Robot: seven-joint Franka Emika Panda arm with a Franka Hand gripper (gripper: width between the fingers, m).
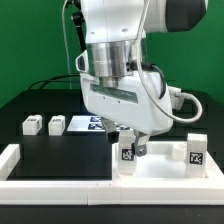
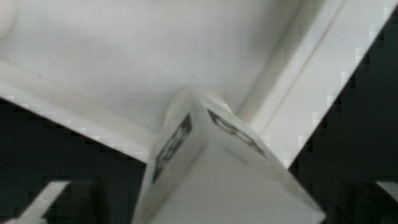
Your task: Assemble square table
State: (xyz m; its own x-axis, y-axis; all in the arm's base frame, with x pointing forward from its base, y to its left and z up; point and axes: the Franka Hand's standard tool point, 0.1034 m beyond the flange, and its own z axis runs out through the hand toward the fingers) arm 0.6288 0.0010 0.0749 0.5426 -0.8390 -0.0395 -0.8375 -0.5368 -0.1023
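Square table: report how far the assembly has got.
Done, apparently: one leg stands upright at the tabletop's corner on the exterior view's right. At the gripper: a second leg stands on the tabletop between the open jaws. Left: two more legs sit loose on the exterior view's left.

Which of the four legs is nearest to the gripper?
The leg between the open jaws, standing on the slab. Two legs stand far off at the exterior view's left; a fourth leg stands at its right.

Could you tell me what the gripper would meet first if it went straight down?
Probably the top of a leg: the gripper is open around a leg that stands on the slab directly beneath it, though the gap is unclear.
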